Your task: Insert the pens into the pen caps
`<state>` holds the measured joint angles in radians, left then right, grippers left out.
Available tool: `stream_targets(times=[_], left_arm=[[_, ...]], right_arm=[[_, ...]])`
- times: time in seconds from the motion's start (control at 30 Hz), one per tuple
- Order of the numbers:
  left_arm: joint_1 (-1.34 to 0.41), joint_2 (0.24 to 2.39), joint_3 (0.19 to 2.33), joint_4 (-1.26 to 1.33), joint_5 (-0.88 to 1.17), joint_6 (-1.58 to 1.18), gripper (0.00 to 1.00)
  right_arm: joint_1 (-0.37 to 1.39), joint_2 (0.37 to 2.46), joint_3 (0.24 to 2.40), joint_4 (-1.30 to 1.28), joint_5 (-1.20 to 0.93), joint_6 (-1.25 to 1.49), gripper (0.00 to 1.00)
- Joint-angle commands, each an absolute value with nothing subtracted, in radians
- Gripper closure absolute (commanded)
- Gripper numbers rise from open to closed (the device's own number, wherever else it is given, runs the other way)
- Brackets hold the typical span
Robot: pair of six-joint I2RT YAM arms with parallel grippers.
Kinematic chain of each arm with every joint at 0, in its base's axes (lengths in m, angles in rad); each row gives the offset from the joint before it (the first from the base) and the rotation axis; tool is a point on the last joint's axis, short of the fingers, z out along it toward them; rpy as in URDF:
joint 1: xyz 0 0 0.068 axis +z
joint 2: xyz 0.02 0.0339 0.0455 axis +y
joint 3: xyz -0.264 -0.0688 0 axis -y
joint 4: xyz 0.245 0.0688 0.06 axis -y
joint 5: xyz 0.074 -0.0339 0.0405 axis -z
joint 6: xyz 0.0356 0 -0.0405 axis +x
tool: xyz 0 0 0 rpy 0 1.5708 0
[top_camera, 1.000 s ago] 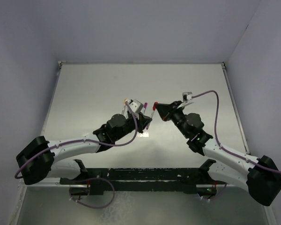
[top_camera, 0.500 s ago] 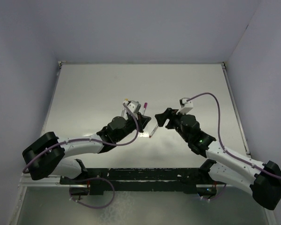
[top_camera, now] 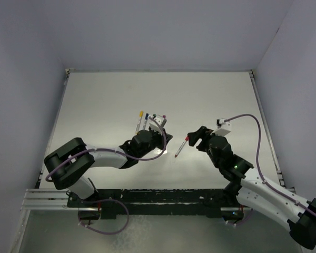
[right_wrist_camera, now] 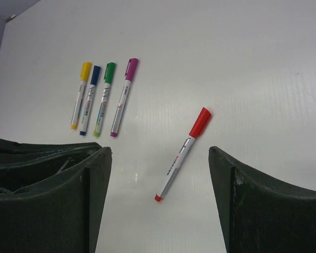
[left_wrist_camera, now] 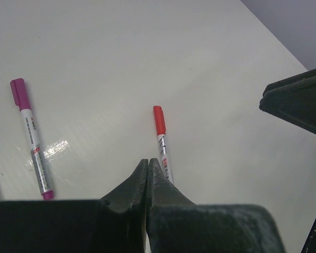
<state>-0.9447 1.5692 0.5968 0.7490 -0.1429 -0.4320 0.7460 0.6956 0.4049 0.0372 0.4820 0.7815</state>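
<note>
Every cap held its pen. Four pens (right_wrist_camera: 104,103) lay in a row on the table (right_wrist_camera: 263,63); the red pen (right_wrist_camera: 183,154), red cap (right_wrist_camera: 200,122) on, lay apart. Your left gripper (left_wrist_camera: 148,163) hung low near it, jaws closed and empty. Your right gripper (right_wrist_camera: 159,158) gaped wide, holding nothing.

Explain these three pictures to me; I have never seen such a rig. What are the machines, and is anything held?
Two robot arms stand at the near edge of a white table. One picture looks down from above; the other two come from wrist cameras, so the dark shapes there are each arm's own fingers and, at the side, the other arm's gripper. The left hand is shut and empty. The right hand is open above a red-capped pen lying alone. Four more capped pens, yellow, blue, green and purple, lie side by side. Nothing is held.
</note>
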Motion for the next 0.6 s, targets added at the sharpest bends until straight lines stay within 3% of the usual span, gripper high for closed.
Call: stream_targets(times=[0.0, 0.17, 0.27, 0.47, 0.57], left_arm=[[-0.939, 1.557, 0.621, 0.804, -0.119, -0.443, 1.00], [-0.940, 1.610, 0.678, 0.713, -0.034, -0.423, 0.98], [-0.942, 1.678, 0.709, 0.698, 0.056, -0.421, 0.78], [-0.958, 1.761, 0.752, 0.665, 0.079, -0.418, 0.63], [-0.980, 1.783, 0.794, 0.612, 0.052, -0.387, 0.61]], right_arm=[[0.749, 0.720, 0.434, -0.030, 0.572, 0.847, 0.25], [0.750, 0.763, 0.458, -0.070, 0.602, 0.880, 0.25], [0.749, 0.750, 0.457, -0.071, 0.612, 0.883, 0.25], [0.749, 0.655, 0.438, -0.094, 0.683, 0.902, 0.25], [0.750, 0.586, 0.427, -0.092, 0.714, 0.890, 0.26]])
